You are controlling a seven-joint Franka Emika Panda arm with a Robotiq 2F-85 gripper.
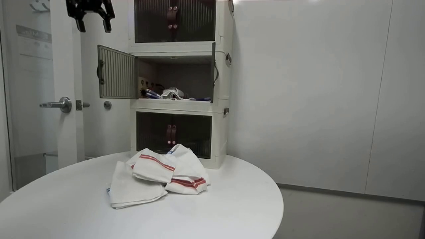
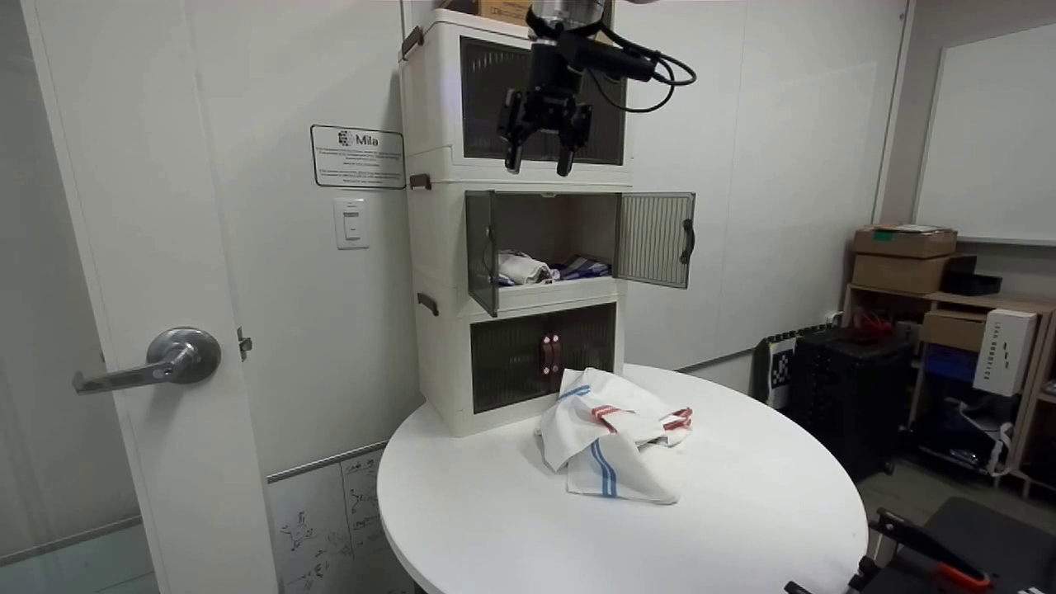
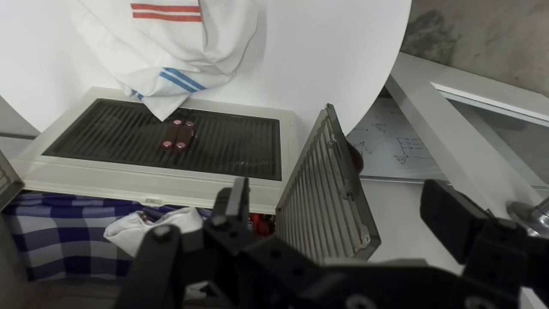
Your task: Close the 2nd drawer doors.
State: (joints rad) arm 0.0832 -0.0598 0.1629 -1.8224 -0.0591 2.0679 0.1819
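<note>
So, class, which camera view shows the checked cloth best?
The wrist view: the checked cloth appears large, its blue-and-white pattern clear. Both exterior views show just small blue patches, probably its, inside the cabinet.

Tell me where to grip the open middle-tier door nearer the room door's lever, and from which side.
I'd pinch that door near its upper free corner, from above, one finger per face: it is thin and swung out, and the open gripper points down. The door's bowed handle, on the outer face, sits lower and should stay clear.
</note>
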